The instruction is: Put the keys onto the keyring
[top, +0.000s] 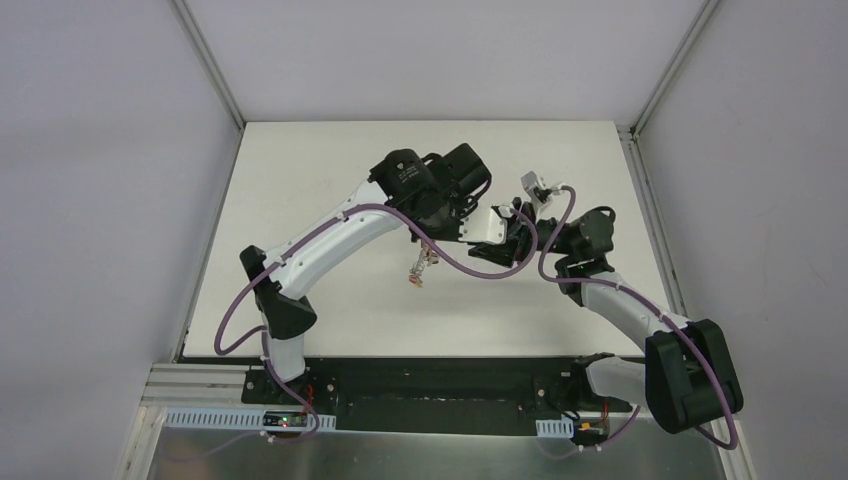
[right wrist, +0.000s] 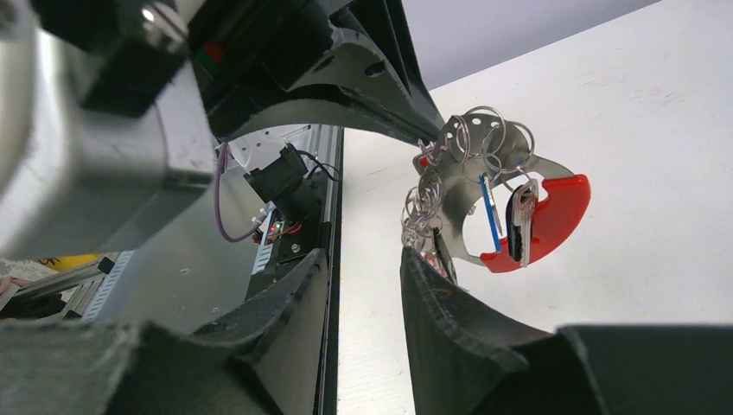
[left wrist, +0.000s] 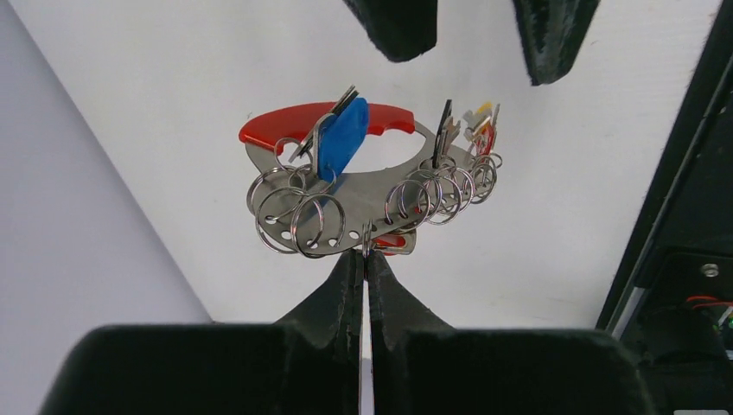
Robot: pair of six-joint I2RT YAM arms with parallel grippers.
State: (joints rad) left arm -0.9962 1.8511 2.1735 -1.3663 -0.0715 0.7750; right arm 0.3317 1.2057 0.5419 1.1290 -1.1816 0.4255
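Observation:
The keyring (left wrist: 363, 194) is a grey metal plate hung with several rings and a thick red curved band (left wrist: 285, 123). A blue-headed key (left wrist: 343, 138), a black one (left wrist: 443, 123) and a yellow one (left wrist: 481, 112) hang on it. A small red piece (left wrist: 391, 243) shows under the plate; I cannot tell what it is. My left gripper (left wrist: 366, 253) is shut on a ring at the plate's near edge and holds the keyring (top: 420, 268) above the table. My right gripper (right wrist: 363, 264) is open and empty, with one fingertip (right wrist: 415, 264) right beside the keyring (right wrist: 467, 156).
The white table (top: 300, 180) lies under both arms. A black rail (top: 430, 385) with cable ducts runs along its near edge. Grey walls and metal frame posts (top: 210, 70) enclose the back corners. The left arm's body (right wrist: 95, 130) fills the right wrist view's upper left.

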